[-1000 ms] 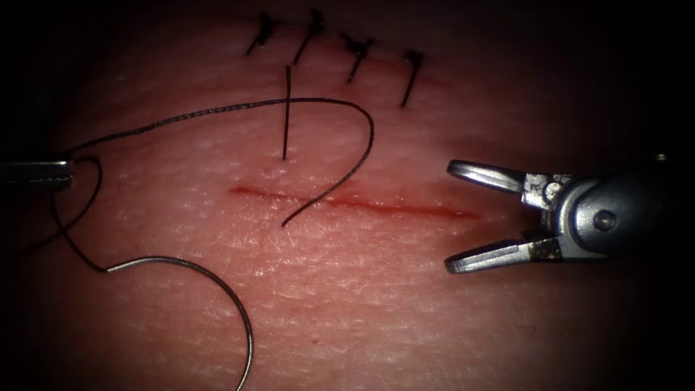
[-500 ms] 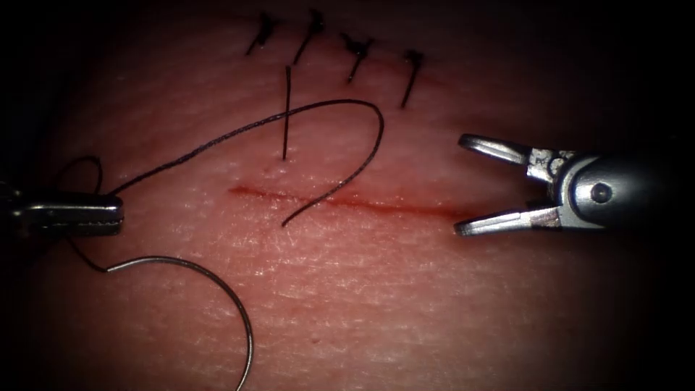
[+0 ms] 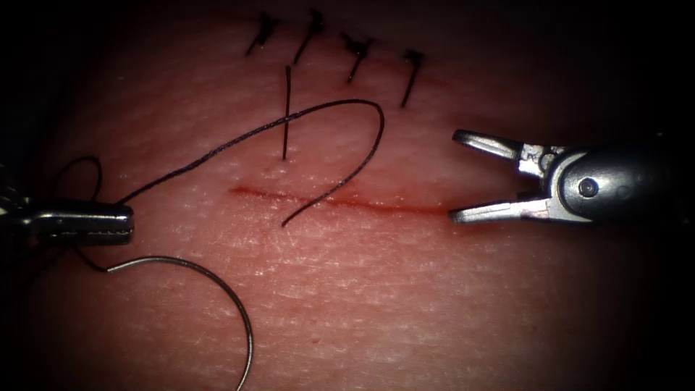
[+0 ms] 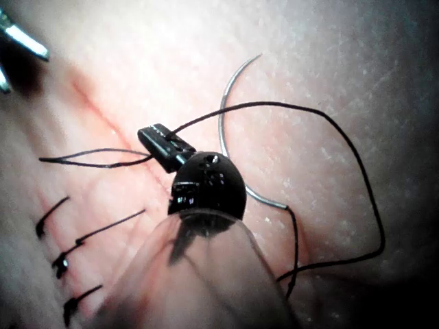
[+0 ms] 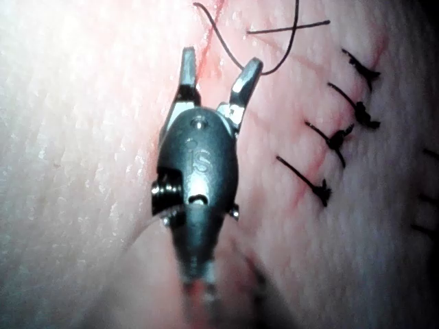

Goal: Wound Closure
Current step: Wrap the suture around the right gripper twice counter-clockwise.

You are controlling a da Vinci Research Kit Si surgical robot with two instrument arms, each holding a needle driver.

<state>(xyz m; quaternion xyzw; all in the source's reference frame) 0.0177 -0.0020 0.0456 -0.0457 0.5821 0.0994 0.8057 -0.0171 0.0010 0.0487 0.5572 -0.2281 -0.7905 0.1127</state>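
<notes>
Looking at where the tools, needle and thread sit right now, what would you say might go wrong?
The needle lies loose on the tissue, held by neither tool; tension from the left tool, shut on the thread, might drag it.

The thread's free end lies above the cut and could pull out.

The right tool hangs open, holding nothing, near the cut's right end and might snag tissue.

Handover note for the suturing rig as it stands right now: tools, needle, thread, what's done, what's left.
Left end effector: shut on the thread, left of the cut.
Right end effector: open, holds nothing, at the cut's right end.
Needle: free, lying on the tissue below the cut, not in it.
Done: four knotted stitches in the row above; thread passes through the tissue across this cut.
Left: this cut is still unknotted.
</notes>
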